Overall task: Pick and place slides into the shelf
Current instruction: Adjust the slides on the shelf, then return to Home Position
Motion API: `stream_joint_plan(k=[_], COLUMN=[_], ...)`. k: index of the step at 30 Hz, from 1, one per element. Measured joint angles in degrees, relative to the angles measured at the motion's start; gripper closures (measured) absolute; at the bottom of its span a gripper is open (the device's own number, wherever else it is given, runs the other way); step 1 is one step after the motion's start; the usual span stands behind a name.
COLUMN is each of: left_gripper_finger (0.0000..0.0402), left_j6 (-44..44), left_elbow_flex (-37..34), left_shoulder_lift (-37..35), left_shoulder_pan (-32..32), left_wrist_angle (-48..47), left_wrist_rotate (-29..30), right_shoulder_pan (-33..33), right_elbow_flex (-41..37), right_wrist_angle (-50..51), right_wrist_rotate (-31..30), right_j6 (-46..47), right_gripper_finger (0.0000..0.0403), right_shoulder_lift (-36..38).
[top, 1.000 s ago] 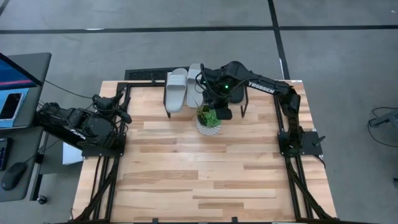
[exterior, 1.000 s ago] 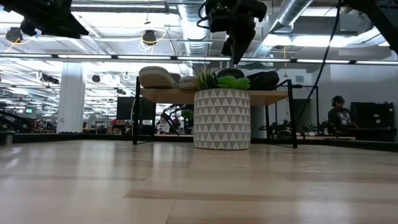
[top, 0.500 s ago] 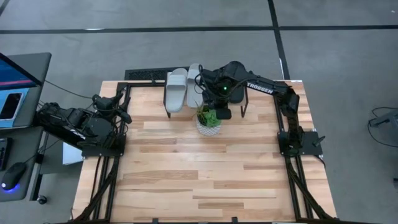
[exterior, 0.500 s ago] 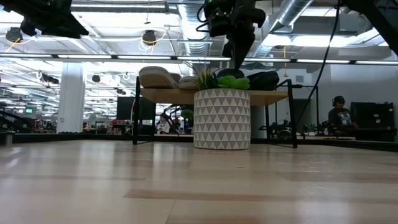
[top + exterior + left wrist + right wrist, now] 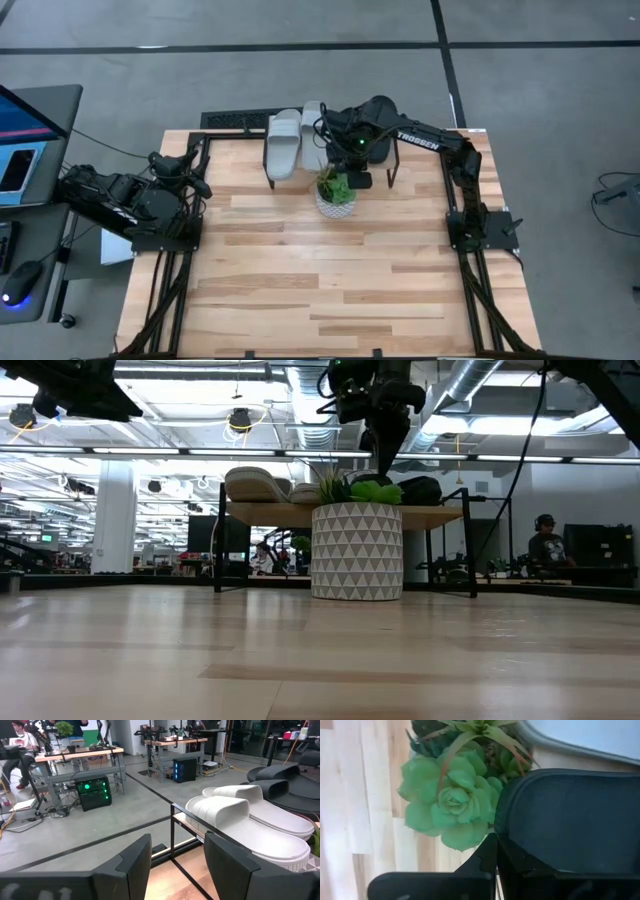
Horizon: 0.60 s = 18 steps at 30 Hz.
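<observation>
Two light grey slides [image 5: 285, 145] [image 5: 250, 820] lie side by side on the shelf [image 5: 270, 512] at the table's far edge. The black slides [image 5: 280, 775] [image 5: 420, 488] lie to their right on the same plank. My right gripper [image 5: 352, 170] [image 5: 385, 465] hangs over the shelf's near edge, pointing down, shut, right beside one black slide's end [image 5: 570, 815]. My left gripper [image 5: 200, 185] [image 5: 175, 865] waits open at the table's left edge, facing the shelf. My right gripper comes from above with shut fingertips [image 5: 490, 855] at the rounded end of a black slide [image 5: 502, 827], which lies flat on the shelf. Whether the fingertips touch that end, I cannot tell.
A white patterned pot [image 5: 336, 200] [image 5: 357, 550] with a green succulent [image 5: 450, 800] stands on the table just in front of the shelf, directly below my right gripper. The wide wooden tabletop [image 5: 330, 290] stretches toward the near edge.
My right gripper has crept a little toward the far edge above the shelf, staying shut.
</observation>
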<state>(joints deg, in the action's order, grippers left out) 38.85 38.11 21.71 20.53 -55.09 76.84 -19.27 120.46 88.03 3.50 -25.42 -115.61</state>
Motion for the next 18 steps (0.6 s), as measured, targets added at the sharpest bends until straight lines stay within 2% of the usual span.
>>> stream_joint_plan(k=[18], left_gripper_finger=[0.0230], left_j6=[0.0], left_elbow_flex=[0.0], left_shoulder_lift=[0.0], left_shoulder_pan=[0.0], left_wrist_angle=[0.0], left_wrist_rotate=[0.0], right_shoulder_pan=[2.5], right_elbow_flex=[0.0], right_wrist_angle=[1.9], right_wrist_rotate=[-0.4], right_j6=[0.3], right_gripper_finger=[0.0403], right_shoulder_lift=[1.7])
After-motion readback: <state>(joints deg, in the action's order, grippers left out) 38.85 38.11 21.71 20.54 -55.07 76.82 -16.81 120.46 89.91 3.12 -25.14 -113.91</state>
